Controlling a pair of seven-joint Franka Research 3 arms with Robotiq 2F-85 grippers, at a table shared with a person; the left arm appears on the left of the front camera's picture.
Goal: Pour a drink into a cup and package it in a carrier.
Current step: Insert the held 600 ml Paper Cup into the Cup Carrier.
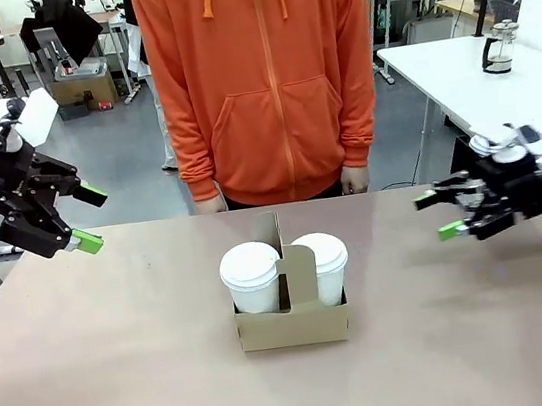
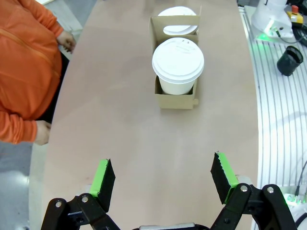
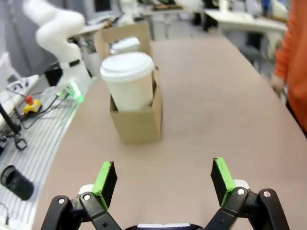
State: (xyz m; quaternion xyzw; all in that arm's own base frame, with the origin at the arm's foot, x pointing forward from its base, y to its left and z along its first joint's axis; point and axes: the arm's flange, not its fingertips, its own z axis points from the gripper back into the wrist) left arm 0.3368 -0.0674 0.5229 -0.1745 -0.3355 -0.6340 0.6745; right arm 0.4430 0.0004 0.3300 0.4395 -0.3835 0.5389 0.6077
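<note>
Cardboard carrier (image 1: 293,323) holds two lidded cups (image 1: 251,276), so looks finished; left gripper (image 1: 89,217) and right gripper (image 1: 439,214) hang wide open, empty.

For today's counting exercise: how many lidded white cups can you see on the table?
2: one cup sits in the carrier's left pocket, the other cup in its right pocket, divided by the handle panel.

The surface (image 1: 125,385) was a plain pinkish-tan top. Directly on it, near its middle, sat the brown cardboard carrier (image 1: 293,323), its handle panel upright, with one lidded white cup (image 1: 252,278) at 9 o'clock and another (image 1: 325,267) at 3 o'clock.
</note>
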